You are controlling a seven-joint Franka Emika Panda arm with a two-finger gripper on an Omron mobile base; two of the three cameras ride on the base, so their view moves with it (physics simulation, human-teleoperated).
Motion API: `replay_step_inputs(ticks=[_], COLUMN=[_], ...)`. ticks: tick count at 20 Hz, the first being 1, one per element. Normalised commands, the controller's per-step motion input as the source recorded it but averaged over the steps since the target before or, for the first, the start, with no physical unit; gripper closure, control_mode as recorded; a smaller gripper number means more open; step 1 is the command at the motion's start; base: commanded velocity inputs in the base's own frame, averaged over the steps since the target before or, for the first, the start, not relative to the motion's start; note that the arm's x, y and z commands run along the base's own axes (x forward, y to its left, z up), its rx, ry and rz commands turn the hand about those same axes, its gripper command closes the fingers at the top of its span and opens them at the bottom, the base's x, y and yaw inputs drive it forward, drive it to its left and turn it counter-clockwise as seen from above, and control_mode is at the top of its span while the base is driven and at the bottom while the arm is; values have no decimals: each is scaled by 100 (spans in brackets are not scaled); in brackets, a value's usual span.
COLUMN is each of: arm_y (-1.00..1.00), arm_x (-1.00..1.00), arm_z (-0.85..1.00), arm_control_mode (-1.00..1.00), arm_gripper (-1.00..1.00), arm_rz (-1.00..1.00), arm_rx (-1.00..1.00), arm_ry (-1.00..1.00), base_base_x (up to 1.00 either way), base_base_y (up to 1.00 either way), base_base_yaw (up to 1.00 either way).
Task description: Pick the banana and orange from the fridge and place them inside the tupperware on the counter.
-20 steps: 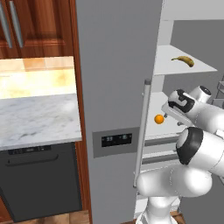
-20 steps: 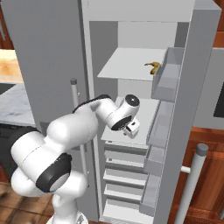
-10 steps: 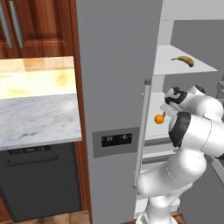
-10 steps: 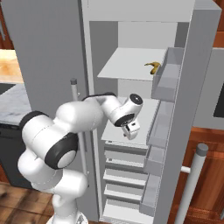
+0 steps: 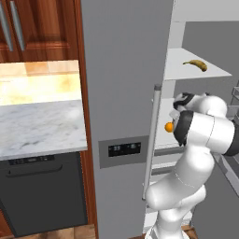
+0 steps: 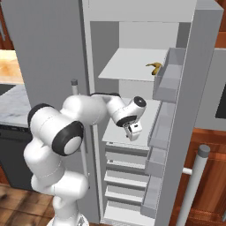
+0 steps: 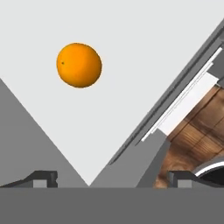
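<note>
The fridge [image 6: 132,26] stands open, with the banana [image 6: 154,68] lying on its upper shelf. The orange [image 7: 79,64] rests on the white shelf below, and the gripper [image 6: 133,131] hangs above this shelf with its fingers spread apart, holding nothing.

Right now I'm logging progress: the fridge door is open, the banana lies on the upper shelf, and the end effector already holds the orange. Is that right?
One thing is wrong: the end effector holds nothing. In the hand view the orange sits free on the white shelf, ahead of the open fingertips. The fridge is open, and the banana lies on the upper shelf, as you said.
</note>
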Motion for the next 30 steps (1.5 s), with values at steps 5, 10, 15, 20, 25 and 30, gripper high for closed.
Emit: replay_step_inputs(ticks=[5,10,15,20,25,30], arm_y=[0,-1,0,-5,-8,-11], arm_x=[35,27,26,26,24,17], arm_z=[-7,-6,-14,-15,-13,-8], arm_control_mode=[-100,-100,-100,-100,-100,-100], arm_gripper=[-100,-100,-100,-100,-100,-100], arm_rz=[-5,-1,-1,0,0,0], arm_rx=[0,0,0,0,2,9], arm_ry=[1,0,0,0,0,0], base_base_x=[0,0,0,0,0,0], base_base_y=[0,0,0,0,0,0], base_base_yaw=[0,0,0,0,0,0])
